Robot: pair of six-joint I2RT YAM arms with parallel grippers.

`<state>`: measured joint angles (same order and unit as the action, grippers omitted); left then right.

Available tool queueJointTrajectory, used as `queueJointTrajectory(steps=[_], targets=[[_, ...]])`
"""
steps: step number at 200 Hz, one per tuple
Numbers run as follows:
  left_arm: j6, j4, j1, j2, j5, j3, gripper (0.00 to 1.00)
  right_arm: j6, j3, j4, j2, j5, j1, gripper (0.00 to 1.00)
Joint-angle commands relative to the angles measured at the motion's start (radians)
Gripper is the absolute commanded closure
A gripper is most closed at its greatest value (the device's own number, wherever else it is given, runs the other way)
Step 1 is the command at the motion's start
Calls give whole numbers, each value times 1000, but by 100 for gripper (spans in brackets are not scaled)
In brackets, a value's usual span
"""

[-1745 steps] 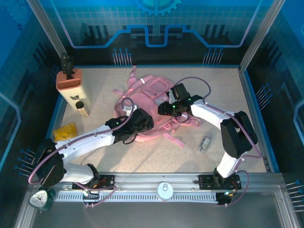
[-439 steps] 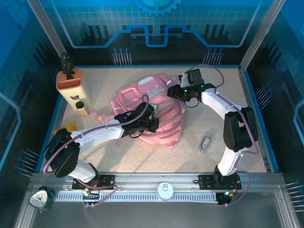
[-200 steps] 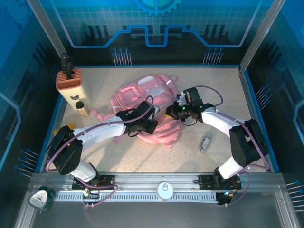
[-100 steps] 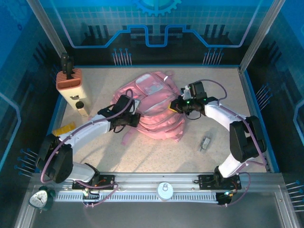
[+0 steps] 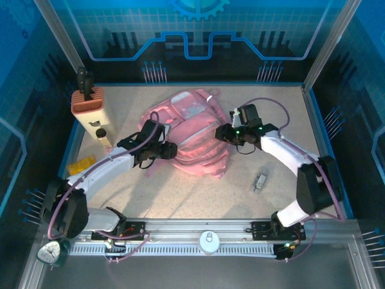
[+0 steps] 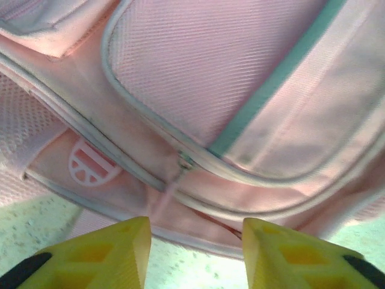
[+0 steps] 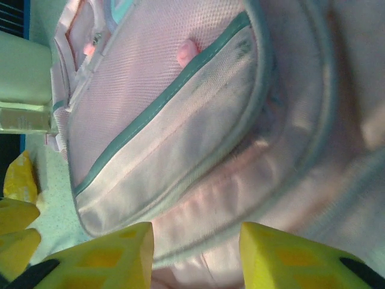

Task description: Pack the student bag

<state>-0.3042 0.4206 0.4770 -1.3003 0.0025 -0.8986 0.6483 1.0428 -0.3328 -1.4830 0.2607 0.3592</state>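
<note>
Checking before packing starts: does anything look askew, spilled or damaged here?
The student bag lies slumped and skewed, one strap trailing loose at its near-left corner. Nothing looks spilled or damaged.

From above and behind the arm bases, looks down over the whole bench. From each wrist, faces forward at close range onto the student bag, shared by all three.
</note>
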Motion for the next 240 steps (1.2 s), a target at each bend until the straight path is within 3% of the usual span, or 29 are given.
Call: queueJointTrajectory(steps=[1, 53, 87, 164, 211, 240], targets=[[-98, -8, 37, 65, 54, 39, 50, -80, -40, -194, 131, -167, -1, 47], [-283, -118, 189, 100, 31, 99, 43, -15, -180, -474, 364, -335, 8, 25], [-329, -203, 276, 50, 19, 104, 42, 90, -321, -526, 480, -377, 37, 17], [-360, -268, 363, -28, -32, 88, 40, 230, -544, -485, 541, -421, 102, 11], [-371, -278, 375, -74, -37, 67, 39, 285, -480, -550, 513, -572, 130, 6], [-371, -286, 376, -96, -39, 51, 38, 317, -494, -467, 475, -558, 107, 6]])
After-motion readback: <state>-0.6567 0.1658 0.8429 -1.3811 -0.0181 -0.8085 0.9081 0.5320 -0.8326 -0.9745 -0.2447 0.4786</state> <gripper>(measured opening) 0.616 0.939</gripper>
